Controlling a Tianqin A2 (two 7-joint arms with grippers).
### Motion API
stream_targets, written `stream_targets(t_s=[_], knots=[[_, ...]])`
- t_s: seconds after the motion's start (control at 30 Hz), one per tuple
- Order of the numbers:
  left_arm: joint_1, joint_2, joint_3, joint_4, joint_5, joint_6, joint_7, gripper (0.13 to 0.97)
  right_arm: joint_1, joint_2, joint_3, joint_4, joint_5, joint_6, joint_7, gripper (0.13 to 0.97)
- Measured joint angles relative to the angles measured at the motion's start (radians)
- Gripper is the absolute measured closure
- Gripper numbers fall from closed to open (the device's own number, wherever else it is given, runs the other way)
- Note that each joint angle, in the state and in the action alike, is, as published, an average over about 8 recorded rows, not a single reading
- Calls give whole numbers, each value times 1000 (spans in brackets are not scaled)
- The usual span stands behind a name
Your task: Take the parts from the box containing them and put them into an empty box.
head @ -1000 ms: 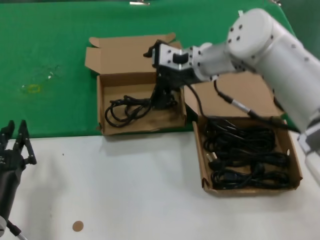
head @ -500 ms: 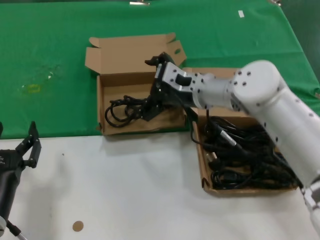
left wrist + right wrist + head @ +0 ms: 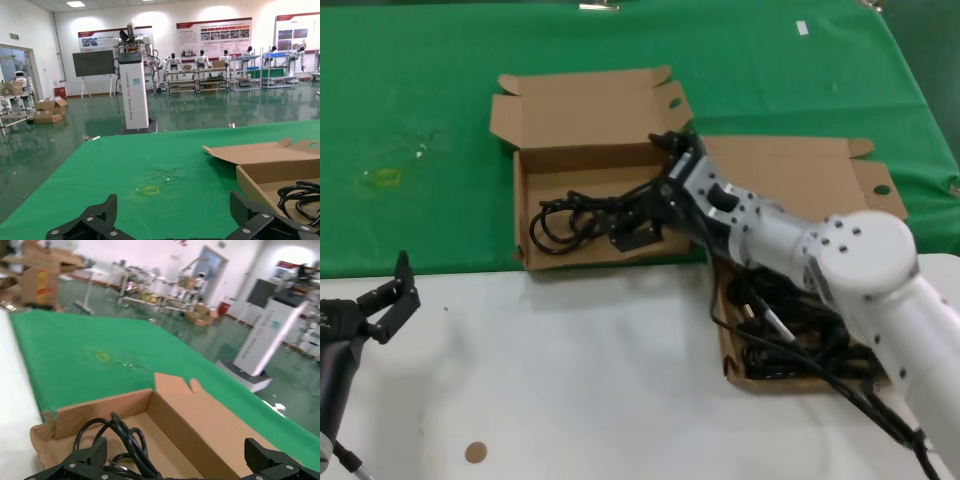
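The far-left box (image 3: 522, 215), its lid corner cut with an oval hole (image 3: 672, 100), holds one coiled black power cord (image 3: 565, 215). My right gripper (image 3: 632, 232) is open just above this box, at the cord's right end. In the right wrist view the gripper (image 3: 175, 471) straddles the cord (image 3: 125, 437) with the jaws wide apart. The right box (image 3: 728, 345), with a round hole in its lid (image 3: 882, 188), holds several cords (image 3: 770, 358), mostly hidden under my right forearm. My left gripper (image 3: 392, 292) is open and empty at the table's front left; it also shows in the left wrist view (image 3: 172, 226).
The boxes sit where the green cloth (image 3: 420, 120) meets the white table (image 3: 570, 380). A small brown disc (image 3: 475, 452) lies on the white table near the front. The left wrist view shows the left box (image 3: 270, 172) and its cord (image 3: 300, 195).
My right arm has swung down, so its forearm now lies low over the right box. Its gripper has shifted slightly toward the front of the left box. My left gripper has opened wider.
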Motion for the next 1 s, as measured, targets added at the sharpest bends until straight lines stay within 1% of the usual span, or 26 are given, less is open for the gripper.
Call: stream_targets(t_s=[0.2,0.23,0.5,0.8,1.0], knots=[[0,0,0,0,0,0,0,314,-110,16,48,98,46,70,18,129],[0,0,0,0,0,0,0,314,-129,19,56,114,54,82,21,129],[0,0,0,0,0,0,0,187,-275,41,121,245,116,176,44,129],[0,0,0,0,0,0,0,134,-441,65,194,393,186,282,71,129],[0,0,0,0,0,0,0,133,-551,81,243,491,232,352,89,129]])
